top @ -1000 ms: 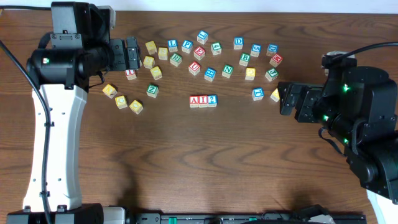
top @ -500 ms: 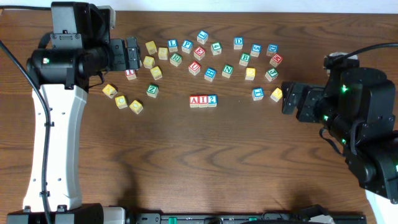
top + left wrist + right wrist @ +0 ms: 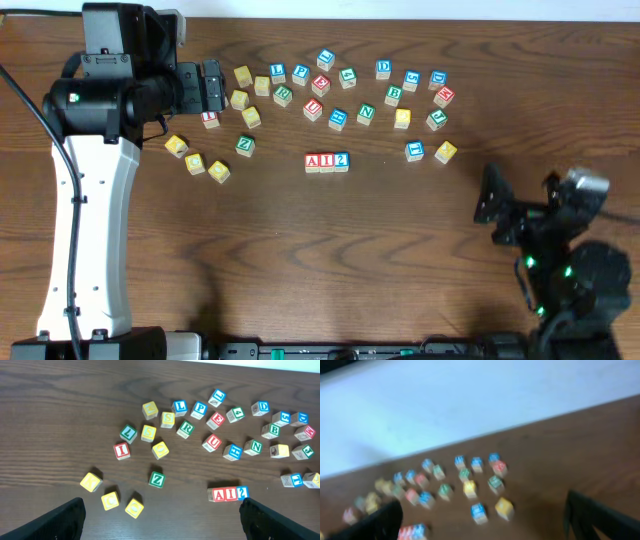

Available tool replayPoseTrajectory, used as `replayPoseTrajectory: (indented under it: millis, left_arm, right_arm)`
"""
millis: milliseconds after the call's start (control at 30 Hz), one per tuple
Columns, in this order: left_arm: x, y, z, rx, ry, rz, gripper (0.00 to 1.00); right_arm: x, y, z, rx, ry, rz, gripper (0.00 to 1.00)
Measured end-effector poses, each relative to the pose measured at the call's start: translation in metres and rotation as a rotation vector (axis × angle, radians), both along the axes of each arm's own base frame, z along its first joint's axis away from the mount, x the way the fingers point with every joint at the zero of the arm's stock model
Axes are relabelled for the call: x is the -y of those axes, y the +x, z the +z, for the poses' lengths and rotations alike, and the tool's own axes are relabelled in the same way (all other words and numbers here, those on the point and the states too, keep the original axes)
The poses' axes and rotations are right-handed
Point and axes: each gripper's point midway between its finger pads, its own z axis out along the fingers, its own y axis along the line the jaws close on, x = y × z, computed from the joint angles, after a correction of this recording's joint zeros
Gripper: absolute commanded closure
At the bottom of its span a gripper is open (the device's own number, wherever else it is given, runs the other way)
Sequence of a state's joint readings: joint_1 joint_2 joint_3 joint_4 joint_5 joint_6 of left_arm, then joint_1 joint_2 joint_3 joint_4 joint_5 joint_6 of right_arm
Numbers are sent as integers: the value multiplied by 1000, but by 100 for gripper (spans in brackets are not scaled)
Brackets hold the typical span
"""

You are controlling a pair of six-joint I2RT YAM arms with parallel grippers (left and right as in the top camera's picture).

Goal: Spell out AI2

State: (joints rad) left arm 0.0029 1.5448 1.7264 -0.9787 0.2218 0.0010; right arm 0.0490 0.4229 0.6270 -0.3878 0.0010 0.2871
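Three blocks stand side by side in a row mid-table: a red A block (image 3: 313, 162), a red I block (image 3: 327, 162) and a blue 2 block (image 3: 341, 161). The row also shows in the left wrist view (image 3: 228, 494) and, blurred, in the right wrist view (image 3: 412, 532). My left gripper (image 3: 212, 88) is open and empty, high over the back left blocks. My right gripper (image 3: 497, 205) is open and empty, at the right, well away from the row.
Several loose letter blocks lie in an arc along the back of the table, from a yellow block (image 3: 176, 146) at the left to a yellow block (image 3: 446, 152) and a blue one (image 3: 415, 151) at the right. A green Z block (image 3: 245, 145) lies left of the row.
My right arm has pulled back toward the front right and tilted up, away from the yellow and blue blocks. The left arm and the blocks have not moved.
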Motion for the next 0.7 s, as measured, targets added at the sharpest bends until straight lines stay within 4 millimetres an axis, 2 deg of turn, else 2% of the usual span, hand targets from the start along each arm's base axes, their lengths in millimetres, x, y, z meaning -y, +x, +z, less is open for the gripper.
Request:
replayPoseTrajectory:
  millis: [267,533,700]
  left_arm:
    - [0,0,0,0,0,0,3]
    - [0,0,0,0,0,0,2]
    - [0,0,0,0,0,0,2]
  right_arm:
    - [5,-7,-43,181,1,-19,1]
    - [8,-5,-101,141,-3,-35,1]
    - [8,-2,-123,116,-5,-38,1]
